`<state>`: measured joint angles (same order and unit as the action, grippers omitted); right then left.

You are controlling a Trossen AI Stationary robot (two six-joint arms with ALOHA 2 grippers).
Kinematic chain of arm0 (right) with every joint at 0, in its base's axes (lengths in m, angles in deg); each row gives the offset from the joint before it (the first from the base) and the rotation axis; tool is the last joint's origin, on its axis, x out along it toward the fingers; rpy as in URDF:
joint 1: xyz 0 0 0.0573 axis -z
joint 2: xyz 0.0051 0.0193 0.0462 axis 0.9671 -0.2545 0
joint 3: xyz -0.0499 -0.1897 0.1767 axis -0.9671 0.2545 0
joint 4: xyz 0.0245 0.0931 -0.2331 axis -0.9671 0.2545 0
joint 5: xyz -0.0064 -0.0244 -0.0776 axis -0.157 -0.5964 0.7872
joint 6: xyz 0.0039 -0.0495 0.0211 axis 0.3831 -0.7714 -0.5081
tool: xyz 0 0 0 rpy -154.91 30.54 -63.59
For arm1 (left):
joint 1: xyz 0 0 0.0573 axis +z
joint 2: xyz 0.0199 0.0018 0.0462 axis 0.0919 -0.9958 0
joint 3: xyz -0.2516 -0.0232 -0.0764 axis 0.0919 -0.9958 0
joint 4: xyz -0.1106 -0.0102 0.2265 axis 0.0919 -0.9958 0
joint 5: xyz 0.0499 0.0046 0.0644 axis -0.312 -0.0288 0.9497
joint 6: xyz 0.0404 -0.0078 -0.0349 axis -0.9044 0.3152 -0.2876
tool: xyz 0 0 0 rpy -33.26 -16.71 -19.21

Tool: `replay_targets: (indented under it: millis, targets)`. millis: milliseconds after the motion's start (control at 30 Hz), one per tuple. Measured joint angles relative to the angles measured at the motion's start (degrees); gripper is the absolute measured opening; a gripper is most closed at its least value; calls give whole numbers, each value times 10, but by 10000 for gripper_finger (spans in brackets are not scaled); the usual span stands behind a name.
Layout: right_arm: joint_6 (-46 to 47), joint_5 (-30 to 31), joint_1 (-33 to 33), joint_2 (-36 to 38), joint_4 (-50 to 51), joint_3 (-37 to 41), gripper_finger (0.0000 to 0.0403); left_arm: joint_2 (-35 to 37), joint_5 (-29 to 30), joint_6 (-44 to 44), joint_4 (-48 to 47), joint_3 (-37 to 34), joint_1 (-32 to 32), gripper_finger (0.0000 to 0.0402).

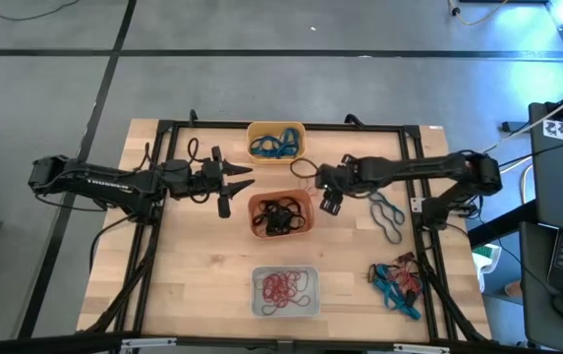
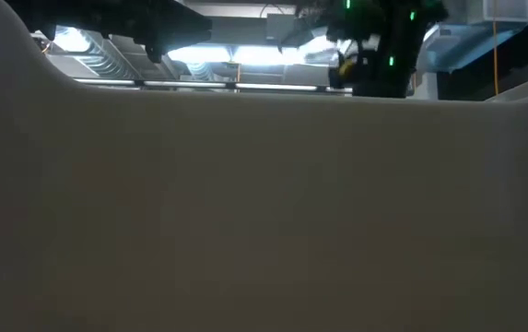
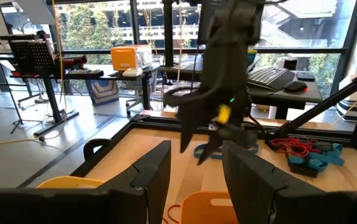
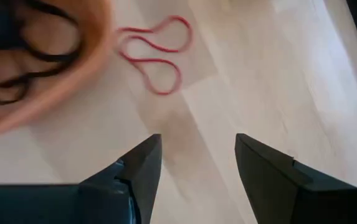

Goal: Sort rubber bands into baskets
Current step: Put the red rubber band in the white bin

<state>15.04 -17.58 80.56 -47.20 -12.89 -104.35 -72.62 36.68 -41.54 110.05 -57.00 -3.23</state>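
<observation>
Three baskets stand in a row down the table's middle. The yellow basket at the far end holds blue rubber bands, the red-orange basket holds black ones, and the pale basket holds red ones. My right gripper hangs open just right of the red-orange basket, tilted down over bare wood. A red rubber band lies flat on the table ahead of its fingers, beside the red-orange basket. My left gripper waits open and level, left of that basket.
A teal band lies on the wood right of the red-orange basket. A tangled pile of teal, red and black bands sits near the right front. A black frame borders the table. The pale basket's wall fills the low view.
</observation>
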Motion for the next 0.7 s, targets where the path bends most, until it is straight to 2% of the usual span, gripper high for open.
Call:
replay_targets:
  millis: [100, 333, 700]
  targets:
    - [-3, -2, 28, 0, -56, 34, 205, 0, 0, 0, 0, 0, 0, 141]
    - [-13, -61, 76, 0, -185, 112, 205, 0, 0, 0, 0, 0, 0, 141]
    - [-12, -75, 83, -13, -369, 202, 205, 0, 0, -4, 0, 0, 0, 141]
